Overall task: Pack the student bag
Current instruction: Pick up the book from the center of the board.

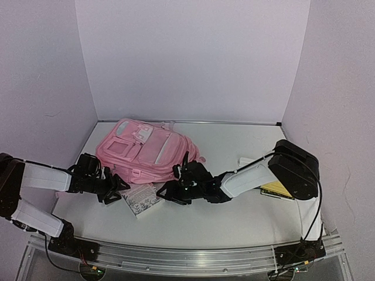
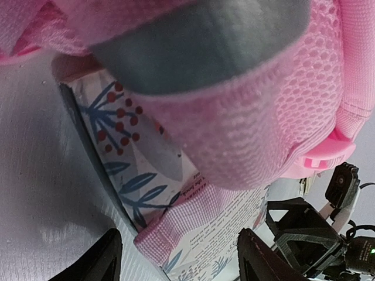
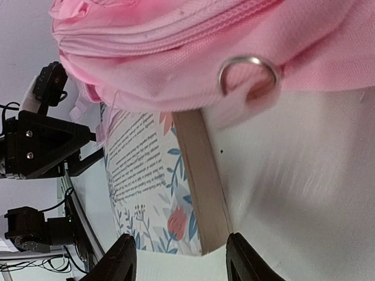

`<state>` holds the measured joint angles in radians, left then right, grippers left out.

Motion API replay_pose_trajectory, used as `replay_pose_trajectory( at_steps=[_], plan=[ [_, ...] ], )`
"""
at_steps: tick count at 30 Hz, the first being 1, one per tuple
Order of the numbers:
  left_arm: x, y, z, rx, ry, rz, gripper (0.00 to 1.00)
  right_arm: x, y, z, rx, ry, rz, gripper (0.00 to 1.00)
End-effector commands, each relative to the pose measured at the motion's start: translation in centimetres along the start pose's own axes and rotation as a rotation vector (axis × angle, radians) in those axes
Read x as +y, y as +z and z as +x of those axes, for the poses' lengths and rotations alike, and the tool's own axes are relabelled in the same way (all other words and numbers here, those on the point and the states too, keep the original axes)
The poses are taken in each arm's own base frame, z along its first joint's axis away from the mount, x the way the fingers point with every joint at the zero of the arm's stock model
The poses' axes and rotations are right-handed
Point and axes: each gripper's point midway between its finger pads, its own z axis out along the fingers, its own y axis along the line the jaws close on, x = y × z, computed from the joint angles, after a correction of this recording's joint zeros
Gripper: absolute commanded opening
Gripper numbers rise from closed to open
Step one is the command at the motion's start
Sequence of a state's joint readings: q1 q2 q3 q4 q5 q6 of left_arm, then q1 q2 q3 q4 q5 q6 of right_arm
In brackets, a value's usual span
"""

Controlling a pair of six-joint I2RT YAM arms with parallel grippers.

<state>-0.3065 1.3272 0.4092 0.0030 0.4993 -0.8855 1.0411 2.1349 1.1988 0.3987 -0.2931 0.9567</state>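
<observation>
The student bag (image 1: 146, 151) lies flat on the table, pink, with its front pockets facing up. A floral-covered book (image 1: 140, 199) lies at its near edge, partly under pink fabric. My left gripper (image 1: 115, 188) is at the book's left end. In the left wrist view its jaws stand open (image 2: 181, 260), with the book (image 2: 117, 129) and a pink strap (image 2: 176, 222) just ahead of them. My right gripper (image 1: 169, 191) is at the book's right end, open (image 3: 181, 260), and the book's corner (image 3: 205, 234) lies just ahead of its tips. The bag (image 3: 176, 52) fills the top of that view.
A yellow book (image 1: 276, 189) and a white item (image 1: 246, 161) lie at the right of the table, behind my right arm. A metal ring (image 3: 249, 73) hangs from the bag's edge. White walls close in the table on three sides.
</observation>
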Motion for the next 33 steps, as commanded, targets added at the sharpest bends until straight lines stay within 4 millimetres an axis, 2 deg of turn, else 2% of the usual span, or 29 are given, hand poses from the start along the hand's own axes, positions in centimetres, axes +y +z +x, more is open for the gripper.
replay_pose_trajectory(
  at_steps=[1,8,14,19,23,26,29,33],
  plan=[
    [-1.8,0.2,-1.3,-0.018,0.056,0.042,0.66,1.2,1.5,-1.2,-0.012,-0.052,-0.034,0.52],
    [-3.2,0.5,-0.1,0.051,0.077,0.135,0.65,4.1,2.4,-0.5,0.069,-0.162,-0.153,0.52],
    [-4.9,0.8,2.5,0.149,0.106,0.207,0.64,6.2,1.7,0.7,0.137,-0.156,-0.267,0.51],
    [-6.0,1.3,5.5,0.213,0.136,0.204,0.64,6.3,0.1,2.2,0.174,-0.006,-0.340,0.44],
    [-6.1,1.6,6.9,0.240,0.141,0.184,0.64,5.6,-1.5,3.4,0.171,0.084,-0.351,0.40],
    [-6.3,1.6,7.3,0.245,0.151,0.178,0.64,5.1,-2.2,3.8,0.151,0.113,-0.334,0.37],
    [-6.4,1.6,7.3,0.245,0.153,0.174,0.64,5.0,-2.5,3.3,0.112,0.129,-0.330,0.30],
    [-6.4,1.3,6.7,0.225,0.163,0.131,0.69,6.0,-3.2,2.6,0.088,0.138,-0.356,0.14]
  ],
)
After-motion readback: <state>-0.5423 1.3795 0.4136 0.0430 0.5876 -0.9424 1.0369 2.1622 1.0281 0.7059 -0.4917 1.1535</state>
